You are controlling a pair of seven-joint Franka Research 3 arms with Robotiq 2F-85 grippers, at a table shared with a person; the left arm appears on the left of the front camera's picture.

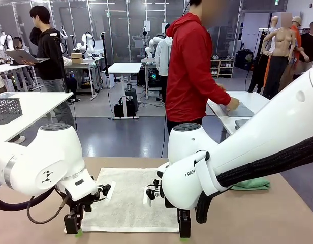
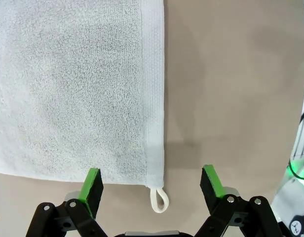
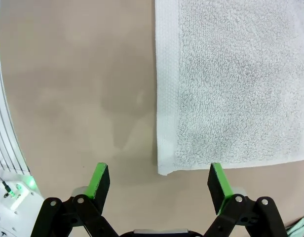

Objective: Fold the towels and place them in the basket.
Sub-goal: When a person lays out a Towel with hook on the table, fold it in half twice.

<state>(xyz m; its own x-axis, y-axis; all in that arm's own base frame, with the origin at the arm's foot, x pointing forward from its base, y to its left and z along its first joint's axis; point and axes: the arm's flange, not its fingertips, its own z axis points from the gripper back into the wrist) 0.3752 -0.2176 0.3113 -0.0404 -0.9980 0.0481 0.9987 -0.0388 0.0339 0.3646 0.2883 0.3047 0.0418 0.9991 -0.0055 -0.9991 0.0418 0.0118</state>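
White rounded arms trail black cable; black claw, green pads.

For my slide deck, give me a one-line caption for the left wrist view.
Open left gripper poised over the looped corner of the cream-white towel on the tan table.

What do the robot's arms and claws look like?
Rounded glossy white arms: the left arm bears a black logo and black cable, the right arm black lettering and a braided hose. The left claw and right claw: black, green pads.

grey floor, white tables, glass partitions behind
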